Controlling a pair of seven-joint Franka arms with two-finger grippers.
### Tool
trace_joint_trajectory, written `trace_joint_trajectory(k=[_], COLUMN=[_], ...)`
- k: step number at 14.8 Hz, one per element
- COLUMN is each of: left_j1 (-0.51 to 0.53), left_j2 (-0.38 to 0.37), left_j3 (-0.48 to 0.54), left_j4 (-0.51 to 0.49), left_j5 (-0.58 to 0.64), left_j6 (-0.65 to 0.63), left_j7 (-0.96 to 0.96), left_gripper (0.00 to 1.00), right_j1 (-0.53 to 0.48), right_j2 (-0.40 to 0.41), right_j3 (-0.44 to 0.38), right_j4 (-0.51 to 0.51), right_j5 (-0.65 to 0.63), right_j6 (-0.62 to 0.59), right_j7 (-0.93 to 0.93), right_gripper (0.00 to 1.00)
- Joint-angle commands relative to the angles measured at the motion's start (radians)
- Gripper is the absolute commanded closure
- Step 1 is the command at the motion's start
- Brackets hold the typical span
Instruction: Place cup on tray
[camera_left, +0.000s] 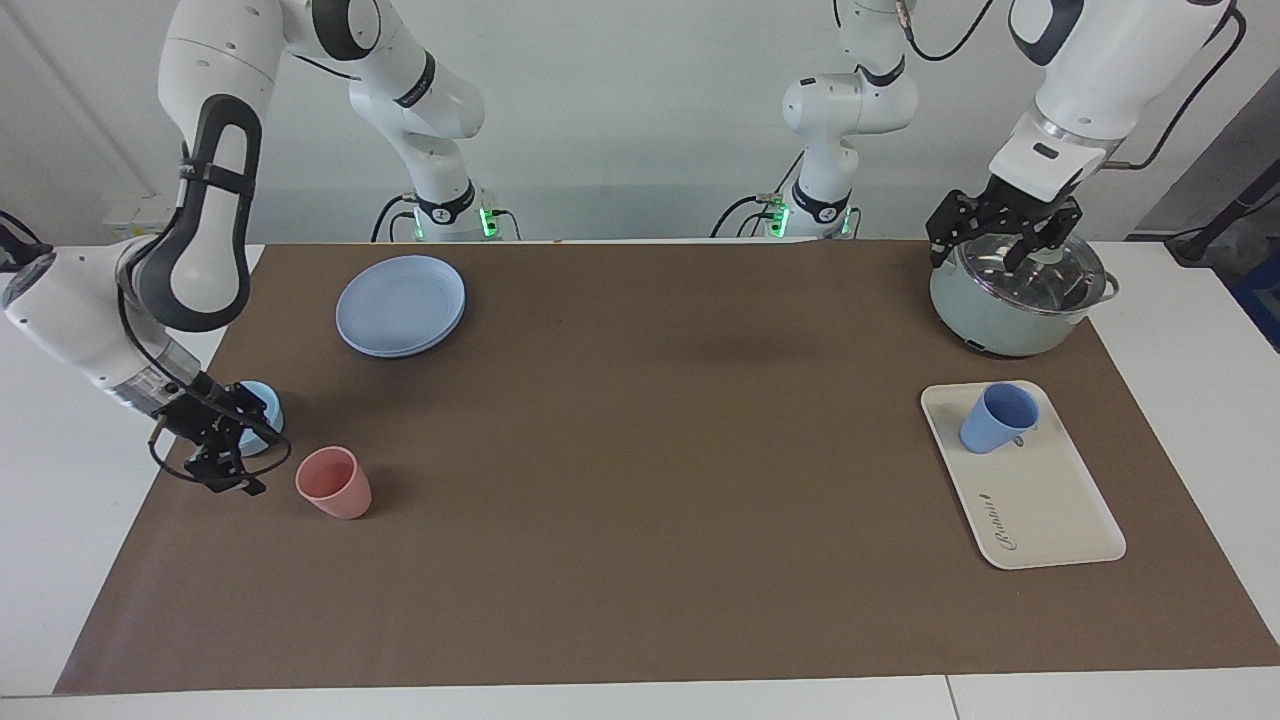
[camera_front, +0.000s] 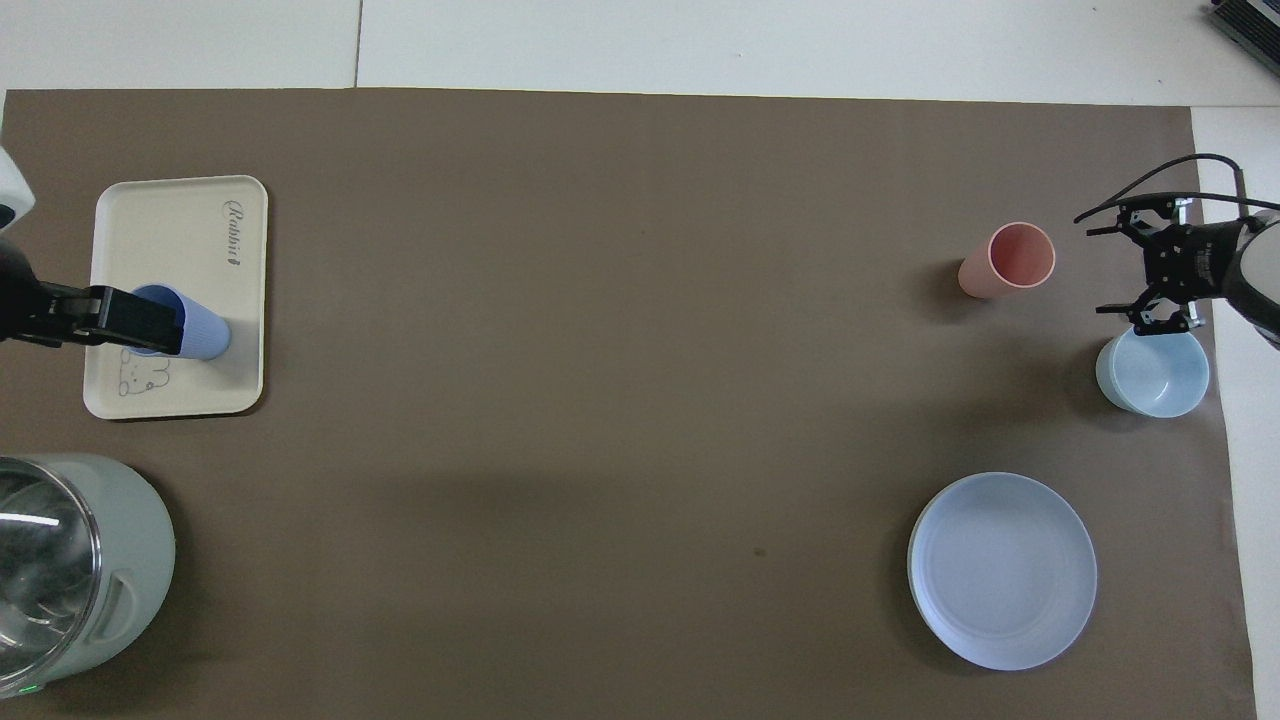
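Periwinkle-blue plastic identifies the cup (camera_left: 998, 418), which stands upright on the tray (camera_left: 1050, 520), at the tray end nearer the robots. The cream tray lies toward the left arm's end of the table, on the brown mat (camera_left: 640, 450).

Left gripper (camera_left: 1002, 236): the facing view shows it raised over the lidded pot (camera_left: 1010, 300), well apart from the cup, with its fingers spread and nothing between them. The overhead view gives a different impression: there the gripper (camera_front: 135, 322) overlaps the cup (camera_front: 195, 335) and partly hides the animal print on the tray (camera_front: 180, 230). The facing view settles the matter; no contact exists. The glass lid of the pot (camera_front: 70, 570) is seen more fully in the facing view.

Right gripper (camera_left: 225, 455): it hangs low toward the right arm's end of the table, between the light-blue bowl (camera_left: 262, 405) and the pink cup (camera_left: 335, 483). In the facing view it covers part of the bowl. The overhead view shows the gripper (camera_front: 1150, 270) with its fingers apart, holding nothing, and shows the bowl (camera_front: 1153, 373) whole, with its rim just beside the fingertips.

A round blue plate (camera_left: 401, 304) lies nearer the robots than the bowl. The script lettering on the tray is visible in both views.
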Motion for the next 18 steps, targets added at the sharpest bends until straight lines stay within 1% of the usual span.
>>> trace_joint_trajectory(k=[1, 3, 4, 6, 8, 10, 11, 14, 16, 17, 18], left_j1=[0.017, 0.019, 0.019, 0.019, 0.019, 0.02, 0.019, 0.019, 0.02, 0.02, 0.02], left_j2=[0.007, -0.016, -0.017, -0.022, -0.046, -0.048, -0.048, -0.05, -0.05, -0.05, -0.05], left_j3=[0.004, 0.004, 0.004, 0.004, 0.004, 0.006, 0.006, 0.004, 0.004, 0.004, 0.004], left_j4=[0.028, -0.025, -0.031, -0.046, -0.097, -0.1, -0.098, -0.098, -0.098, -0.098, -0.098], left_j5=[-0.015, -0.015, -0.015, -0.015, -0.012, -0.007, -0.006, -0.006, -0.006, -0.006, -0.006], left_j6=[-0.035, -0.015, -0.009, 0.0, 0.026, 0.028, 0.028, 0.031, 0.029, 0.028, 0.025], left_j7=[-0.002, -0.004, -0.008, -0.009, -0.001, -0.002, -0.001, -0.005, -0.007, -0.007, -0.007], left_gripper=[0.0, 0.0, 0.0, 0.0, 0.0, 0.0, 0.0, 0.0, 0.0, 0.0, 0.0], right_j1=[0.059, 0.088, 0.106, 0.136, 0.189, 0.225, 0.26, 0.316, 0.329, 0.329, 0.329], right_j2=[-0.082, -0.132, -0.155, -0.18, -0.221, -0.275, -0.299, -0.358, -0.384, -0.39, -0.389], right_j3=[0.005, 0.008, 0.01, 0.011, 0.011, 0.014, 0.013, 0.014, 0.014, 0.014, 0.014], right_j4=[-0.027, -0.03, -0.03, -0.033, -0.033, -0.041, -0.041, -0.034, -0.024, -0.011, 0.027], right_j5=[-0.171, -0.282, -0.297, -0.299, -0.299, -0.299, -0.302, -0.34, -0.364, -0.364, -0.365], right_j6=[-0.001, -0.072, -0.099, -0.134, -0.216, -0.269, -0.301, -0.372, -0.398, -0.406, -0.441], right_j7=[-0.085, -0.137, -0.182, -0.286, -0.413, -0.514, -0.561, -0.608, -0.639, -0.645, -0.645], right_gripper=[0.03, 0.01, 0.01, 0.01, 0.01, 0.01, 0.01, 0.01, 0.01, 0.01, 0.01])
